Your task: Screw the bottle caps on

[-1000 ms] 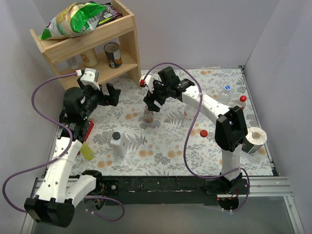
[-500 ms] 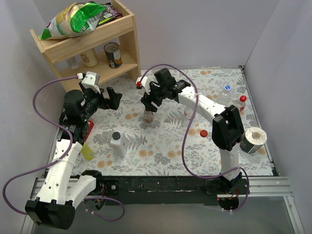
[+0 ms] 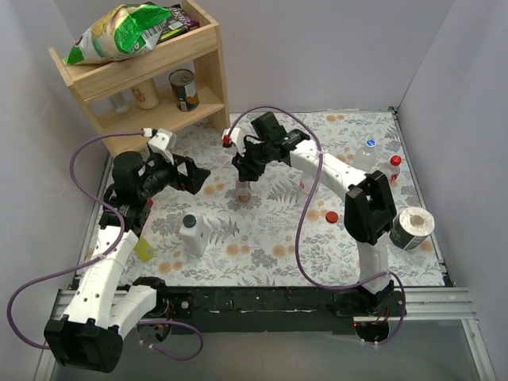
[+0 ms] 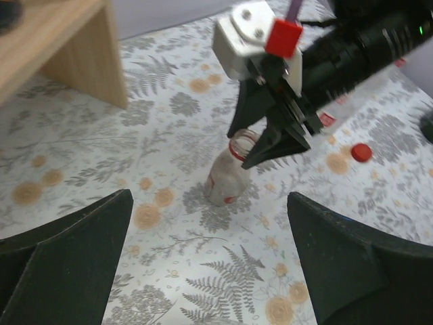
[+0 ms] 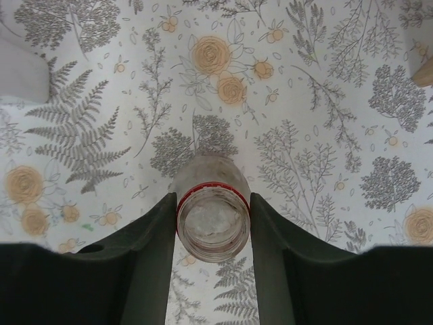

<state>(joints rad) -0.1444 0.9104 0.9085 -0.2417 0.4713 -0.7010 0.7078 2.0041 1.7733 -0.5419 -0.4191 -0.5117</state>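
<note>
A small clear bottle (image 3: 244,189) with a red neck ring stands uncapped on the floral mat, mid-table. My right gripper (image 3: 244,170) comes down from above, and its fingers press both sides of the bottle's neck (image 5: 212,217). The left wrist view shows the same bottle (image 4: 226,179) with the right gripper (image 4: 270,145) on its mouth. My left gripper (image 3: 194,175) hangs open to the left of the bottle, nothing between its fingers (image 4: 67,250). One red cap (image 3: 331,216) lies loose on the mat to the right. A blue cap (image 3: 371,144) and a red cap (image 3: 395,160) sit at the far right.
A white opaque bottle with a dark cap (image 3: 193,234) stands front left, a yellow bottle (image 3: 144,248) beside the left arm. A wooden shelf (image 3: 198,55) with a can (image 3: 184,89) and a snack bag fills the back left. A tape roll (image 3: 415,228) sits far right.
The right gripper's fingers have come together onto the bottle's neck. The left arm has swung right, toward the bottle, with its jaws still wide.
</note>
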